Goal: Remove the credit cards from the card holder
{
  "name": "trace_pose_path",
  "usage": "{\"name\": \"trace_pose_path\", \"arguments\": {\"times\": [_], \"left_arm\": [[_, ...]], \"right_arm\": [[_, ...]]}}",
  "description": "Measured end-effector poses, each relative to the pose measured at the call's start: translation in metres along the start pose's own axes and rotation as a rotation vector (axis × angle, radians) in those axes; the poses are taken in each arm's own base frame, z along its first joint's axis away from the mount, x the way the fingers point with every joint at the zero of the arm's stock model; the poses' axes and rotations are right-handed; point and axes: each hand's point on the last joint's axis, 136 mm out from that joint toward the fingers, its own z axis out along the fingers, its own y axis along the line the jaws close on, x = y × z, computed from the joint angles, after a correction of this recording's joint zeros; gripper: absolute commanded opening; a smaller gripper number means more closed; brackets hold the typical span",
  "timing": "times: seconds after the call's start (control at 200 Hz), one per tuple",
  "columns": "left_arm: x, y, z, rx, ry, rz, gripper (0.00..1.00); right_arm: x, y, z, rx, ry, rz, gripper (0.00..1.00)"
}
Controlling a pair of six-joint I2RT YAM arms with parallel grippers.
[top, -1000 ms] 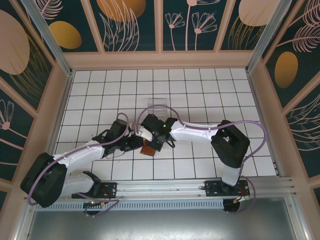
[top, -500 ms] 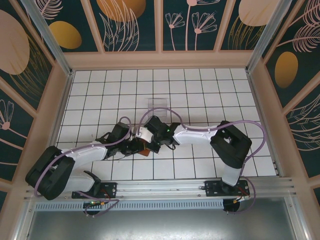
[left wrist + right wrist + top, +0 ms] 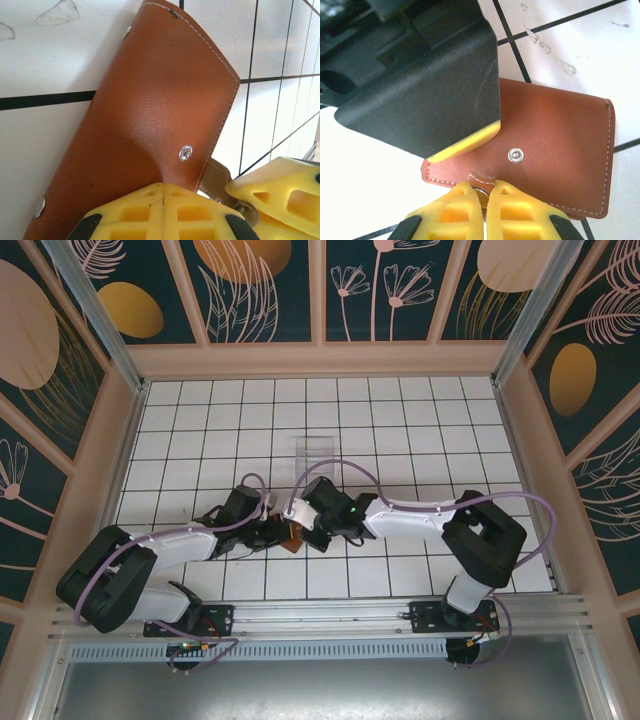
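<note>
Snugly, left gripper (image 3: 164, 194) and right gripper (image 3: 485, 189) on card holder (image 3: 555, 145) edges

Top external: fixed high behind the arm bases, looking down on the whole tiled counter (image 3: 420, 430), far off. Left wrist: right up against the card holder (image 3: 150, 115), looking past its own yellow fingers (image 3: 130, 212). Right wrist: same closeness, from the opposite side. All three share the card holder.
</note>
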Motion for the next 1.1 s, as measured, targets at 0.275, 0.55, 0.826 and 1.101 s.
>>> {"name": "trace_pose_path", "arguments": {"times": [0.275,0.55,0.826,1.101], "left_arm": [[-0.002,0.003,0.000,-0.024,-0.012,-0.003,0.12],[-0.012,0.003,-0.010,-0.077,-0.067,-0.003,0.17],[-0.043,-0.011,-0.033,-0.148,-0.194,0.044,0.20],[-0.050,0.003,-0.047,-0.256,-0.248,0.073,0.21]], "right_arm": [[-0.002,0.000,-0.015,0.013,-0.014,0.146,0.37],[-0.017,-0.018,-0.040,0.101,-0.104,0.545,0.38],[-0.009,-0.028,-0.020,0.083,-0.017,1.122,0.53],[-0.004,-0.021,-0.010,0.074,0.094,1.281,0.86]]}}
